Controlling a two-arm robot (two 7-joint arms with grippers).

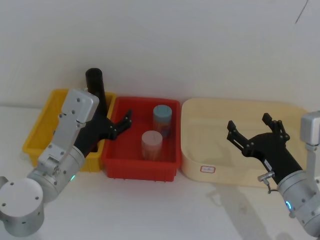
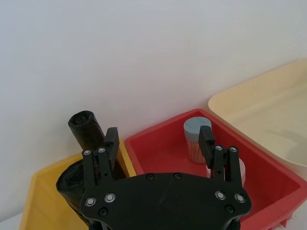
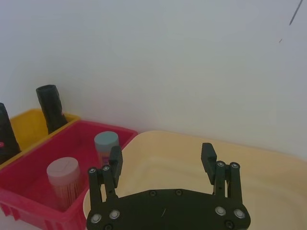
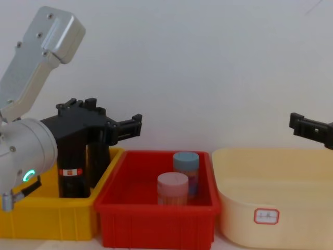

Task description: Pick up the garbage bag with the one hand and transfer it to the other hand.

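Left gripper [image 2: 159, 138], fingers apart, hangs over the yellow bin's [image 4: 52, 219] right edge at the white desk's [image 1: 150, 210] left end, where the garbage bag [image 4: 72, 183] stands. Right gripper [image 1: 250, 124], likewise spread, hovers over the cream tub [image 4: 291, 219]. Bare white wall [image 1: 200, 50] behind.

A white table [image 1: 150, 210] carries three containers set in a row toward its far side. The red bin [image 1: 140, 170] stands in the middle, flat on the tabletop. A yellow bin [image 1: 36, 137] sits just beside the red bin on the robot's left, their rims meeting. A larger cream tub [image 1: 225, 175] sits just beside the red bin on the robot's right, with a small red-edged white label [image 1: 207, 169] on its front wall.
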